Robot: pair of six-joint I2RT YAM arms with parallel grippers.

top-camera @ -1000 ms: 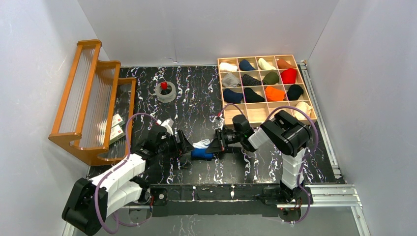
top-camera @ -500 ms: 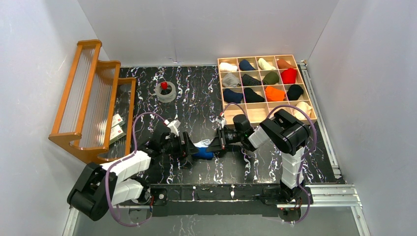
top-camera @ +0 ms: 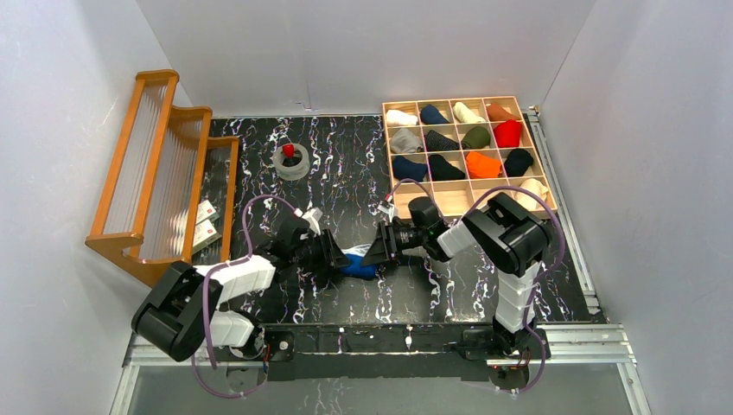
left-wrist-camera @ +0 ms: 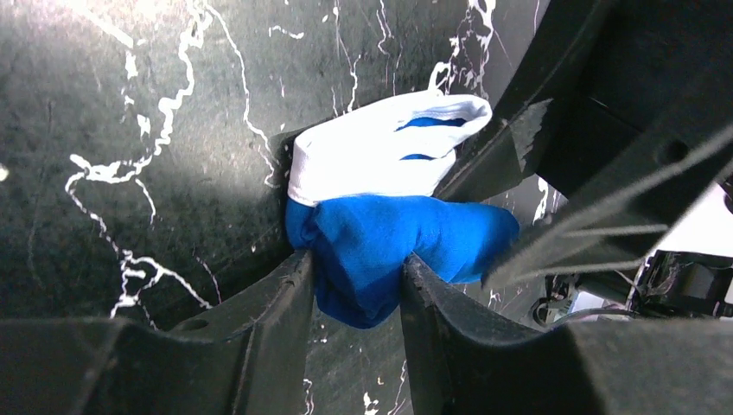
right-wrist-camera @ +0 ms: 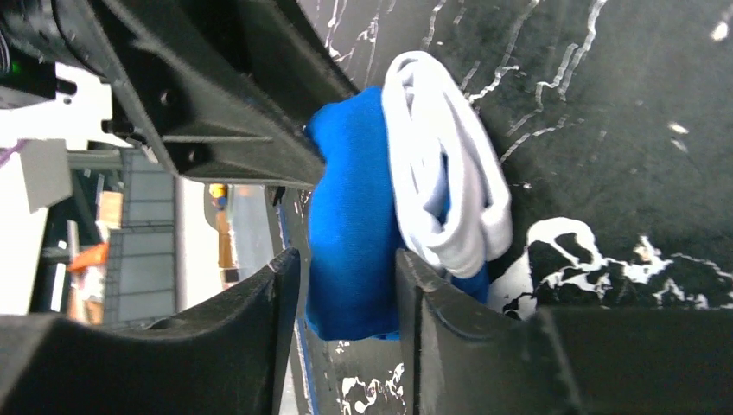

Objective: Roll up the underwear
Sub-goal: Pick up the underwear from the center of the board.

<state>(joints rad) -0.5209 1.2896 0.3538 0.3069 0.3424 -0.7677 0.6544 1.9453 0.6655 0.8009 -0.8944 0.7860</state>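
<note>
**Item:** underwear (top-camera: 356, 264), blue with a white band, bunched into a short roll.
**Location:** on the surface (top-camera: 346, 164), front centre, between the two claws.
**Left claw** (left-wrist-camera: 356, 266): narrowed to a small gap, its fingers pressing the blue end from both sides.
**Right claw** (right-wrist-camera: 346, 259): about half open and opening, with blue fabric filling the gap. The white band lies just outside its fingers.
**Hazards:** the left claw is closing on the small bundle while the right claw opens around it, with their tips near each other.
- Opposing pulls may stretch or unroll the bundle.
- The tips may knock together.
- The white band looks loosely layered, so a release would likely let it spring open.

**Change over the last second:** the left arm has swung in and its claw sits closer on the roll. The right claw has partly opened, but it and the roll have scarcely moved.
</note>
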